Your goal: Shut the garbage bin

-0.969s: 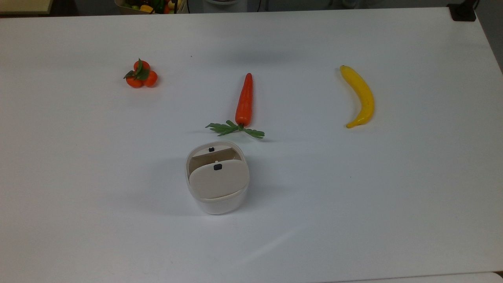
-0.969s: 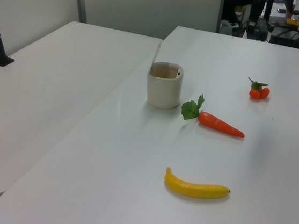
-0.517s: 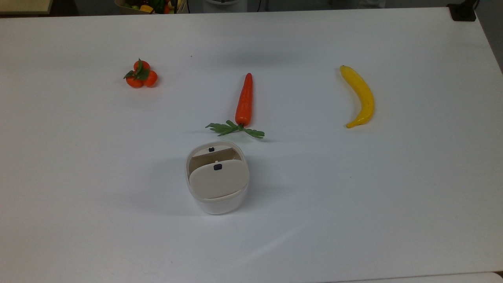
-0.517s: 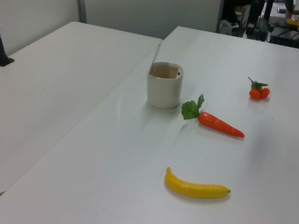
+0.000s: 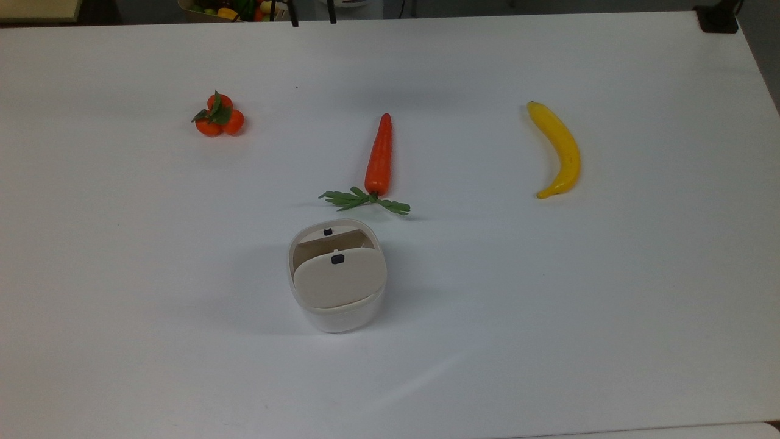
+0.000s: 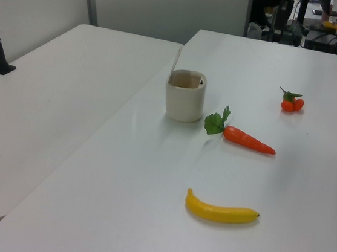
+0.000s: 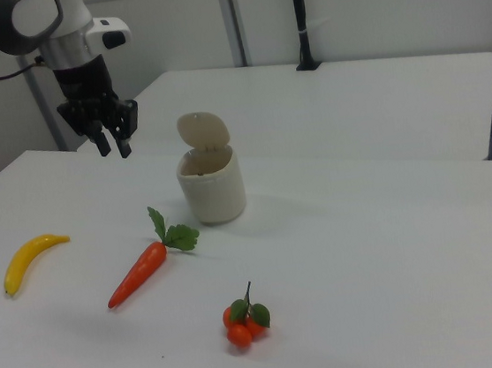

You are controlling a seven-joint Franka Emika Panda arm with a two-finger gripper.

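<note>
The garbage bin (image 5: 337,314) is a small white tub standing on the white table (image 5: 548,305), near the front in the top view. Its beige lid (image 5: 338,281) with a black latch stands raised on its hinge, leaving the brown inside open. In the left view the garbage bin (image 6: 184,100) shows its lid edge-on, and in the right view the garbage bin (image 7: 213,188) has the lid (image 7: 204,131) upright. My gripper (image 7: 112,147) hangs open and empty in the air, to the right view's left of the bin. Its two dark fingertips reach into the top view's upper edge as the gripper (image 5: 312,15).
A carrot (image 5: 379,155) with green leaves lies just beyond the bin. A banana (image 5: 559,149) lies at the top view's right and a tangerine cluster (image 5: 218,116) at its left. A second white table (image 6: 49,106) adjoins, with a black post (image 7: 301,18) on it.
My gripper's fingertips have come into the top view's upper edge, where nothing showed before. The bin, lid and fruit have not moved.
</note>
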